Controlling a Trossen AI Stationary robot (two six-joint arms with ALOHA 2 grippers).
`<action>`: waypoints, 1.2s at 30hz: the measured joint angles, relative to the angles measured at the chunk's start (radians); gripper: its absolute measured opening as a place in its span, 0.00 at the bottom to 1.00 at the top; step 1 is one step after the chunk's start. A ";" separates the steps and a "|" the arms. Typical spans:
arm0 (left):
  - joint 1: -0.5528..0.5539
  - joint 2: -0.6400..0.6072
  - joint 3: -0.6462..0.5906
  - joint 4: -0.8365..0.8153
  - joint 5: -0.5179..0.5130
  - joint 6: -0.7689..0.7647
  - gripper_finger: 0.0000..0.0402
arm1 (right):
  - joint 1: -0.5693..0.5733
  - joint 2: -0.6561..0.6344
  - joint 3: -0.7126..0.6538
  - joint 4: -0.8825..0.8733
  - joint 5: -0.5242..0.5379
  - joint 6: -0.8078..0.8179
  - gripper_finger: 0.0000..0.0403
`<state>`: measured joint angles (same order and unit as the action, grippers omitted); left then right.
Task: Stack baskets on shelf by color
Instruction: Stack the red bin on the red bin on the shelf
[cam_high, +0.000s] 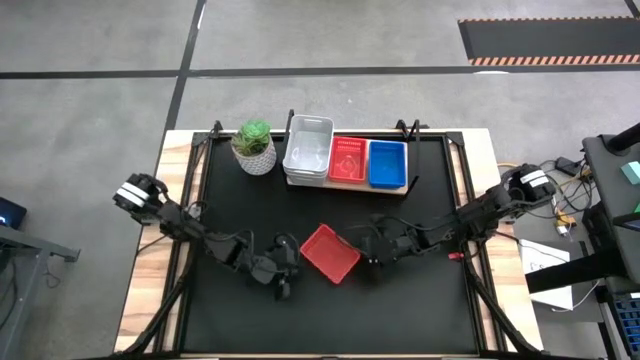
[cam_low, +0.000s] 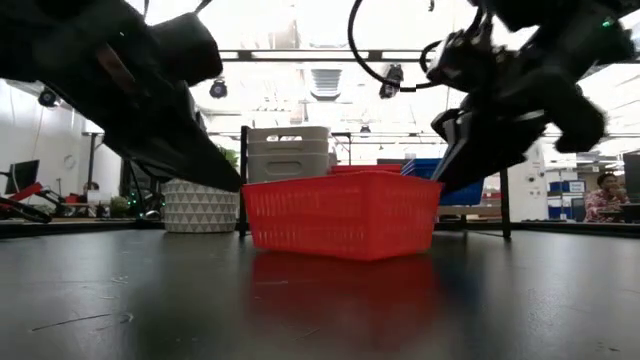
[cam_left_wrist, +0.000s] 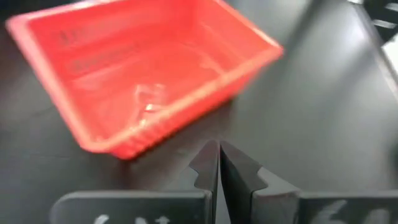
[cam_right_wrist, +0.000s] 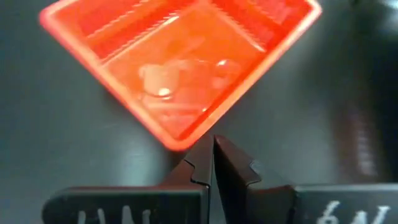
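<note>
A red basket (cam_high: 330, 252) rests on its bottom on the black table, open top up and turned at an angle. My left gripper (cam_high: 290, 250) is shut just off the basket's left side, with a gap of table between its fingertips (cam_left_wrist: 219, 155) and the basket's wall (cam_left_wrist: 186, 118). My right gripper (cam_right_wrist: 210, 149) is shut at the basket's right-hand corner (cam_right_wrist: 179, 142). On the shelf (cam_high: 396, 190) at the far side stand white-grey baskets (cam_high: 308, 150), a red one (cam_high: 348, 160) and a blue one (cam_high: 388, 165). My right gripper's shut fingertips (cam_right_wrist: 202, 146) stand against the red basket's right-hand corner, slanting down from the table's right side. Whether they touch the corner I cannot tell. The basket sits flat on the table.
A white ribbed pot with a green plant (cam_high: 255, 147) stands left of the shelf at the far edge. Bare black tabletop (cam_high: 330, 320) lies between the red basket and the near edge. A black frame surrounds the table.
</note>
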<state>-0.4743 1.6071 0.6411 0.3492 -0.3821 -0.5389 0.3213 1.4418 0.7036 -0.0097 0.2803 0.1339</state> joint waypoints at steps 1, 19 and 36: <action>0.008 0.001 -0.002 0.000 -0.018 0.003 0.00 | 0.016 0.000 0.000 0.000 -0.005 0.014 0.02; 0.048 -0.133 -0.010 -0.143 -0.092 0.077 0.00 | 0.137 -0.033 0.088 -0.105 0.035 0.001 0.04; 0.049 -0.187 -0.010 -0.141 -0.192 0.231 0.00 | 0.087 0.146 0.159 0.097 -0.106 -0.198 0.41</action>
<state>-0.4252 1.4197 0.6312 0.2082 -0.5743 -0.3076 0.4082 1.5874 0.8627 0.0875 0.1746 -0.0642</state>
